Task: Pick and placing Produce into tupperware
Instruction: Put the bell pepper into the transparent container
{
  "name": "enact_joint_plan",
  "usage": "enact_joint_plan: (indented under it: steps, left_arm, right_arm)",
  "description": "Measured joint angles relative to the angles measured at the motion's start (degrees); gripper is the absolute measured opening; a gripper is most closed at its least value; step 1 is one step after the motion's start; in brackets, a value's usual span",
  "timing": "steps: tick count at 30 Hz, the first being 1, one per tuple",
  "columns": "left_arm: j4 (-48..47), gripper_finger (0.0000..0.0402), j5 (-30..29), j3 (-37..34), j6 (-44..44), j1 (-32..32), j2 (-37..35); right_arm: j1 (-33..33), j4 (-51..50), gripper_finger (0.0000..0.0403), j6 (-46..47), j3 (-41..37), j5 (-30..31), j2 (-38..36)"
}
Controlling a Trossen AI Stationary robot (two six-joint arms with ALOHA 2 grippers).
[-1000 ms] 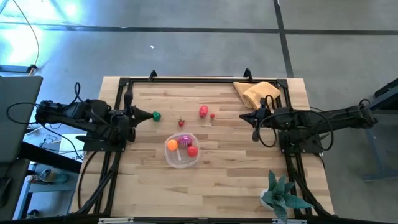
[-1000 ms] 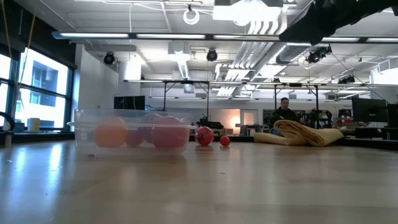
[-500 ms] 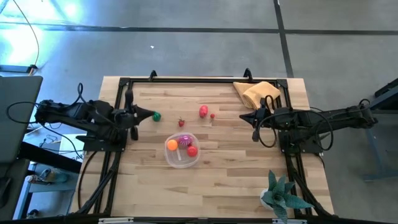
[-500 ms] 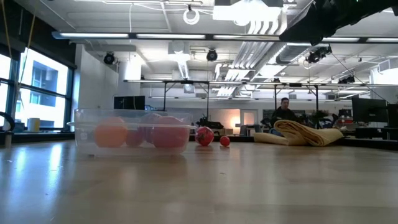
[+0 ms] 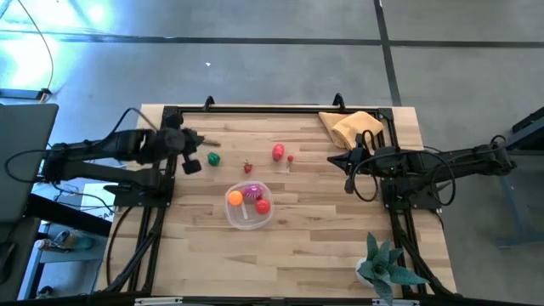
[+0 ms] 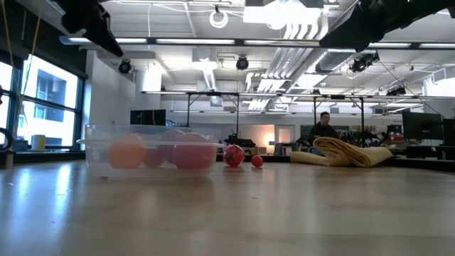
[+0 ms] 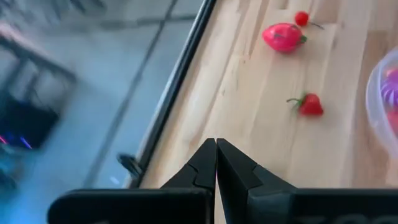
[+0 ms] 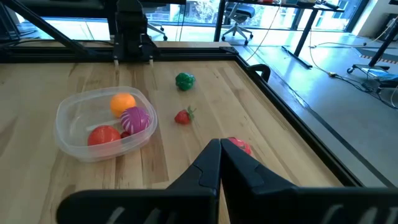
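The clear round tupperware (image 5: 248, 206) stands mid-table and holds an orange, a purple-pink and a red produce piece (image 8: 122, 102). On the wood beyond it lie a green piece (image 5: 213, 158), a small strawberry (image 5: 248, 167), a larger red piece (image 5: 278, 152) and a tiny red one (image 5: 291, 158). My left gripper (image 5: 209, 143) is shut and empty, raised above the table just far of the green piece; its shut fingers show in the left wrist view (image 7: 216, 146). My right gripper (image 5: 348, 161) is shut and empty, right of the red pieces (image 8: 219, 149).
A tan folded cloth (image 5: 353, 127) lies at the far right corner. A teal spiky plant (image 5: 382, 265) stands at the near right. A black frame rail (image 5: 255, 109) runs along the far edge and the sides. A person (image 6: 325, 128) sits far behind the table.
My left arm has come down from beside the green piece and swung toward the table's far edge, its gripper turning; the arm now shows at the upper left of the low view. The green piece and the other produce lie where they were.
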Motion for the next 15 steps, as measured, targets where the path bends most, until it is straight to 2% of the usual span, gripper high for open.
enact_joint_plan:
  steps: [4,9,15]
  left_arm:
    - [-0.99,0.0003,6.28,2.79,-6.26,9.26,4.60]
    - [-3.03,0.0003,7.97,3.07,-15.34,18.46,12.87]
    - [-4.00,0.0003,10.02,2.96,-24.57,23.58,25.17]
  right_arm:
    - [0.02,0.00,0.0000,0.00,0.00,0.00,0.02]
    - [0.00,0.01,0.0000,0.00,0.00,0.00,0.02]
    - [0.02,0.01,0.0000,0.00,0.00,0.00,0.02]
